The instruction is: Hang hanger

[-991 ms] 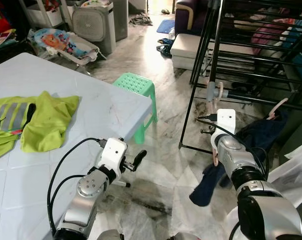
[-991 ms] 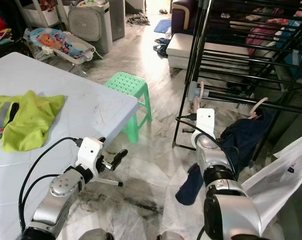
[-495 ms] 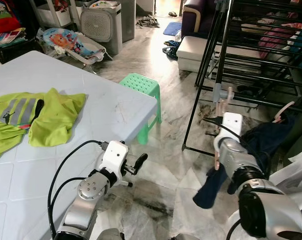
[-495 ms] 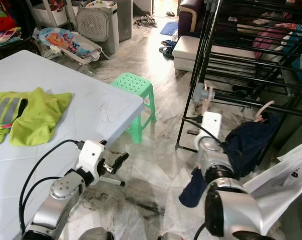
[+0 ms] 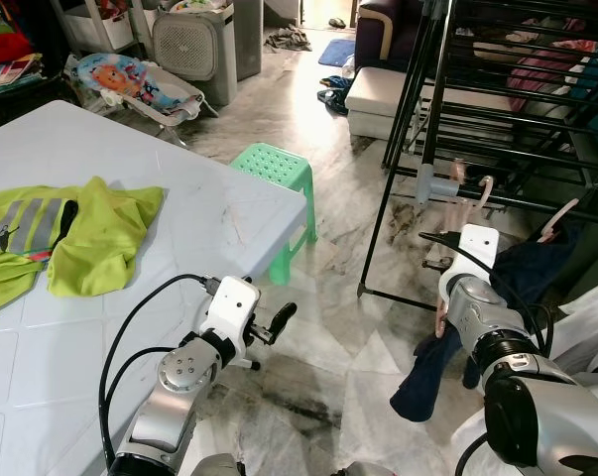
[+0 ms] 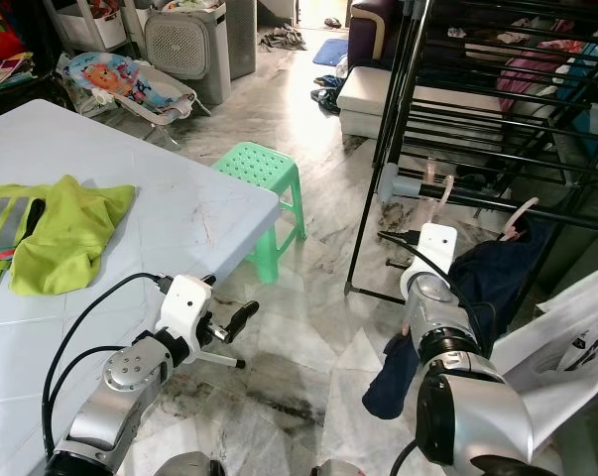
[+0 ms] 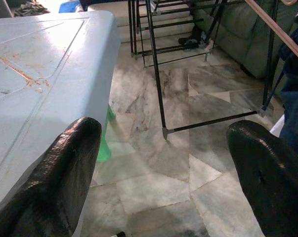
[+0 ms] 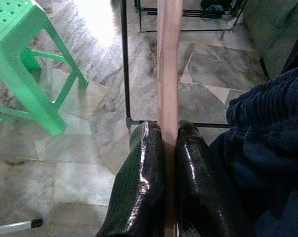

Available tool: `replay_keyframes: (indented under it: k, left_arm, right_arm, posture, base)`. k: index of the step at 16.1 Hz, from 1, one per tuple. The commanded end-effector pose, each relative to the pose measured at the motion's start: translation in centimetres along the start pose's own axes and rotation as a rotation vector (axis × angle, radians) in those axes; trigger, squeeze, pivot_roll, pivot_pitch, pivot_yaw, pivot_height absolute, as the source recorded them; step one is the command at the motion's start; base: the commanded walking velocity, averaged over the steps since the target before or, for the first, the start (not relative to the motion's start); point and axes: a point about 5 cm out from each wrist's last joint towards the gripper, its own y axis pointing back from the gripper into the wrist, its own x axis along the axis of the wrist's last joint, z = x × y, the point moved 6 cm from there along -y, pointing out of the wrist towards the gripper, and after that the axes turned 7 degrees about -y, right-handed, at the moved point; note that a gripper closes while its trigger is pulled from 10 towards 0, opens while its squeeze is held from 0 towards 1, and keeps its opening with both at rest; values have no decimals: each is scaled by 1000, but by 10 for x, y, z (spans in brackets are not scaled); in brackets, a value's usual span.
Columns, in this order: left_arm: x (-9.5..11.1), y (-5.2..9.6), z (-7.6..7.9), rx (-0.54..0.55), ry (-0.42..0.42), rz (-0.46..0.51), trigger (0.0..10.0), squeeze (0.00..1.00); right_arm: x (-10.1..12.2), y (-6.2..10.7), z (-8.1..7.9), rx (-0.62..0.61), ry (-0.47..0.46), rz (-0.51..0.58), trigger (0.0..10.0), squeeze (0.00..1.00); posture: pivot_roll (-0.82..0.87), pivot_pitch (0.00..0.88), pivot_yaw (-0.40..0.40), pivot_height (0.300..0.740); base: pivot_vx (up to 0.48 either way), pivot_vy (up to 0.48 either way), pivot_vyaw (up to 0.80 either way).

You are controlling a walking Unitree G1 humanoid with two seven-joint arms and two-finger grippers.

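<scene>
Near the rack (image 5: 497, 119), right gripper (image 8: 169, 148) pinches pink hanger (image 8: 167, 64), navy garment (image 8: 267, 128) beside it; left gripper (image 7: 168, 158) gapes.

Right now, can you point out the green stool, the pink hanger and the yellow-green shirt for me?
green stool (image 5: 271, 165), left eye view, on its perforated seat.
pink hanger (image 8: 167, 74), right wrist view, on the bar above the right pincer's fingers.
yellow-green shirt (image 5: 100, 238), left eye view, on the cloth lying on the table.

The hanger (image 8: 167, 74) is pale pink and slim, beside a dark navy garment (image 5: 447, 347) that droops toward the marble floor. Its arm is pinched between the right gripper's (image 8: 169, 148) closed black fingers. The curved hook (image 5: 485, 188) seems to sit at the black drying rack's (image 5: 497, 94) lower rail.
</scene>
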Motion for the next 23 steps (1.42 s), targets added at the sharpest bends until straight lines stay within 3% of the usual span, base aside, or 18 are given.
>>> replay_keyframes:
  k: [1, 7, 9, 10, 11, 14, 16, 18, 20, 23]
  left_arm:
    - [0, -2, 2, -18, -24, -6, 10000, 0]
    - [-1, -5, 3, -26, -33, -10, 10000, 0]
    - [-2, -7, 4, -29, -35, -12, 10000, 0]
    - [-2, -7, 5, -31, -35, -13, 10000, 0]
    - [-3, -8, 5, -33, -37, -14, 10000, 0]
    - [-4, -9, 6, -30, -47, -21, 10000, 0]
    - [-6, -7, 5, -22, -55, -25, 10000, 0]
    - [-6, -6, 5, -22, -58, -26, 10000, 0]
    - [-7, -4, 4, -17, -63, -26, 10000, 0]
    - [-8, 3, -1, 14, -56, -27, 10000, 0]
  right_arm:
    - [-18, 1, -9, 33, 31, -74, 10000, 0]
    - [-23, 3, -28, 127, 95, -77, 10000, 0]
    - [-26, 3, -27, 124, 108, -83, 10000, 0]
    - [-28, 3, -26, 120, 107, -86, 10000, 388]
    - [-28, 3, -25, 121, 98, -87, 10000, 1000]
    - [-29, 4, -16, 93, 107, -64, 10000, 1000]
    - [-28, 6, -11, 90, 174, -4, 10000, 1000]
    - [-27, 8, -5, 70, 154, 41, 10000, 1000]
    - [-25, 17, 0, 66, 139, 121, 10000, 1000]
    - [-19, 32, -4, 118, 168, 215, 10000, 1000]
  posture:
    - [18, 0, -7, 740]
    - [15, 0, -13, 740]
    - [13, 0, -14, 740]
    - [12, 0, -14, 740]
    - [12, 0, -14, 740]
    - [11, 0, -13, 740]
    - [13, 0, -14, 740]
    - [11, 0, -13, 740]
    - [7, 0, -5, 740]
    - [11, 0, -1, 740]
  base:
    - [0, 0, 0]
    - [0, 0, 0]
    - [0, 0, 0]
    - [0, 0, 0]
    - [0, 0, 0]
    - [0, 0, 0]
    - [0, 0, 0]
    - [0, 0, 0]
    - [0, 0, 0]
    - [0, 0, 0]
